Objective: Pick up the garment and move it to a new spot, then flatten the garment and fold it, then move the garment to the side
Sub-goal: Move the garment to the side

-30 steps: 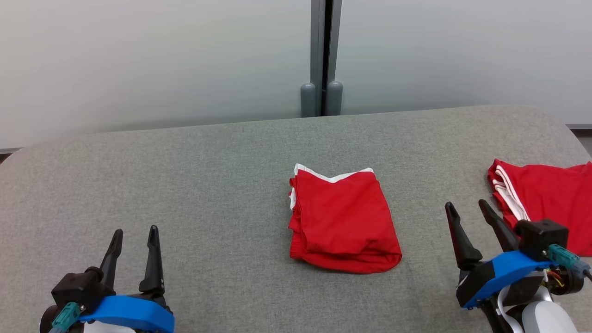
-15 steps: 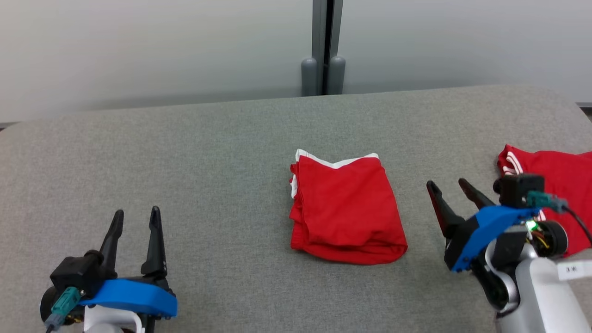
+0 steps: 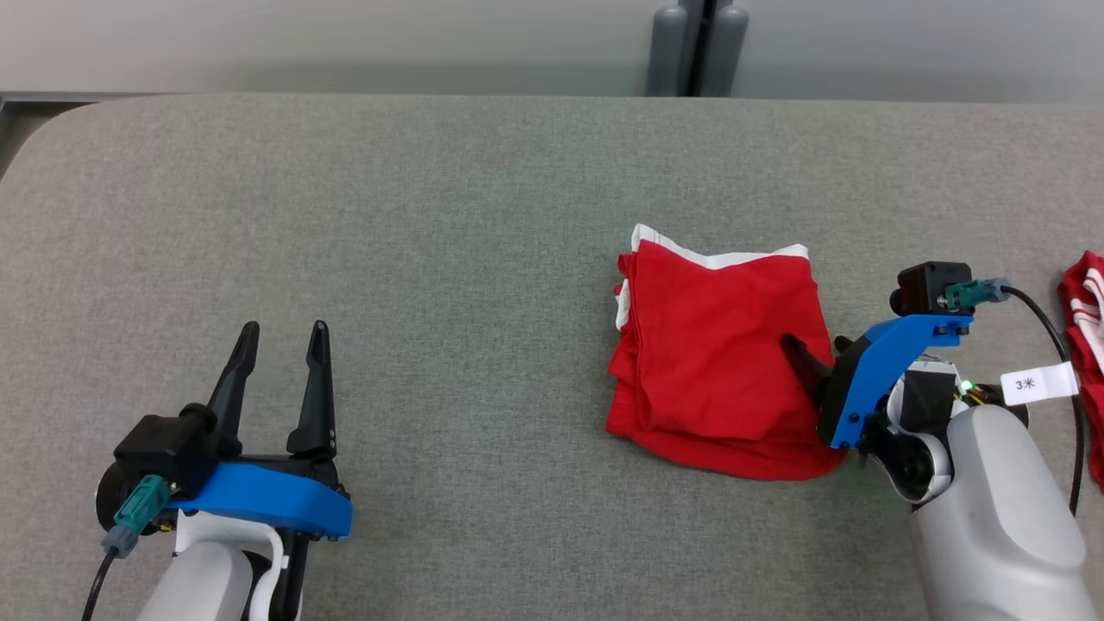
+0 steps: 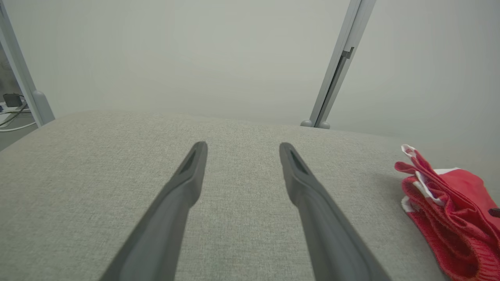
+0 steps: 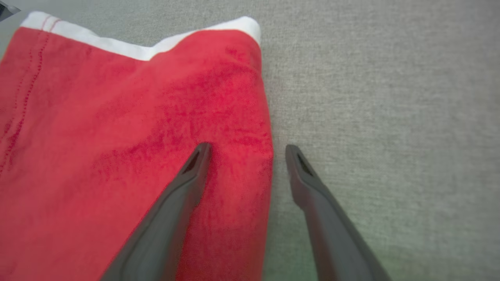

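Observation:
The garment [image 3: 716,345] is red with white trim and lies folded on the grey table [image 3: 431,216], right of the middle. My right gripper [image 3: 815,349] is open and low at the garment's right edge. In the right wrist view the right gripper [image 5: 247,150] straddles that edge: one finger lies over the red garment [image 5: 117,136], the other over bare grey surface. My left gripper [image 3: 285,332] stands open at the lower left, far from the cloth, with nothing between its fingers. The left wrist view has the left gripper [image 4: 242,146] above bare table and the garment [image 4: 449,203] off to the right.
Another red garment with white stripes [image 3: 1087,319] lies at the table's right edge. A white tag [image 3: 1039,382] hangs on the right arm's cable. A pale wall with a grey post [image 3: 699,43] runs behind the table. Bare grey surface stretches left of the folded garment.
The head camera has tilted down and shifted. My right gripper has moved left and down from beside the striped garment to the folded garment's right edge. The left gripper stays open in place.

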`<state>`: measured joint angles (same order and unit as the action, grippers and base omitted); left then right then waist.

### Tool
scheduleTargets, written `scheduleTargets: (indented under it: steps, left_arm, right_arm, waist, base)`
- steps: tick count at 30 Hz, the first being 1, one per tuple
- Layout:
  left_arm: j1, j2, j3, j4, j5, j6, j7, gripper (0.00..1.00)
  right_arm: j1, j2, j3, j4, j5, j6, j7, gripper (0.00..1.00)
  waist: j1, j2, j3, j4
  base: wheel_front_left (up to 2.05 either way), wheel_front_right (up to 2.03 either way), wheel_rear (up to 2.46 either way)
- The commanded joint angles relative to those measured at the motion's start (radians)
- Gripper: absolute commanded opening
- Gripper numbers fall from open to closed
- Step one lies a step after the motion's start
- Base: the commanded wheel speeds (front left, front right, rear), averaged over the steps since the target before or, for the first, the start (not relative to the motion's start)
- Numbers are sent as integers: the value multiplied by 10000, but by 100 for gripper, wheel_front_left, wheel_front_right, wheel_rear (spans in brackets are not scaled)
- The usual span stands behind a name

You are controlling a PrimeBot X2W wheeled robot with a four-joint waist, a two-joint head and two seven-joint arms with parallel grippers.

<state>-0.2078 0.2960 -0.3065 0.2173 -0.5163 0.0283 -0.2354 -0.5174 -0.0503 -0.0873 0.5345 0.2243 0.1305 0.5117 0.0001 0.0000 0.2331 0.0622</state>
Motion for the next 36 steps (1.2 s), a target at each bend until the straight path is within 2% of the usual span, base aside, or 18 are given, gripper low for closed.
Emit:
scheduleTargets:
  steps: [1,7,8,9,14,18,23,26,31,36]
  left_arm:
    - [-203,-7,-20,52,75,-48,-55,100]
    - [-350,24,2,259,73,-120,-133,100]
    - [-362,24,16,283,65,-126,-142,100]
    - [-369,17,15,309,59,-140,-147,100]
    - [-304,30,127,420,35,-157,-215,100]
    - [-126,134,290,287,73,-118,-249,100]
    - [-137,233,533,-65,200,45,-277,100]
    - [-285,337,600,-331,295,65,-285,100]
    - [-546,574,547,-656,459,79,-135,100]
    - [-781,851,536,-1007,606,128,165,100]
  right_arm:
    - [-263,-11,-10,318,213,7,-142,100]
    - [-448,85,621,1794,776,11,-127,100]
    - [-492,102,792,1889,751,17,-191,46]
    - [-552,108,947,1910,714,20,-277,0]
    - [-941,-20,1946,1300,373,17,-403,0]
    - [-1518,-612,3339,321,676,14,-65,0]
    - [-2364,-2049,5330,-923,1186,5,596,0]
    - [-2926,-3032,6092,-1488,1625,5,866,0]
    - [-3771,-4743,7056,-2171,2352,5,904,0]
    - [-4422,-6117,7601,-2108,2718,5,554,0]
  waist:
    - [-1,0,205,195]
    - [-1,0,389,203]
    - [-1,0,401,166]
    - [-1,0,408,120]
    - [-1,0,365,-339]
    - [-1,0,412,-1050]
    - [-1,0,683,-2101]
    - [-1,0,937,-2659]
    - [-1,0,1343,-3396]
    - [-1,0,1744,-3820]
  base:
    - [0,0,0]
    - [0,0,0]
    - [0,0,0]
    - [0,0,0]
    - [0,0,0]
    - [0,0,0]
    - [0,0,0]
    - [0,0,0]
    - [0,0,0]
    - [0,0,0]
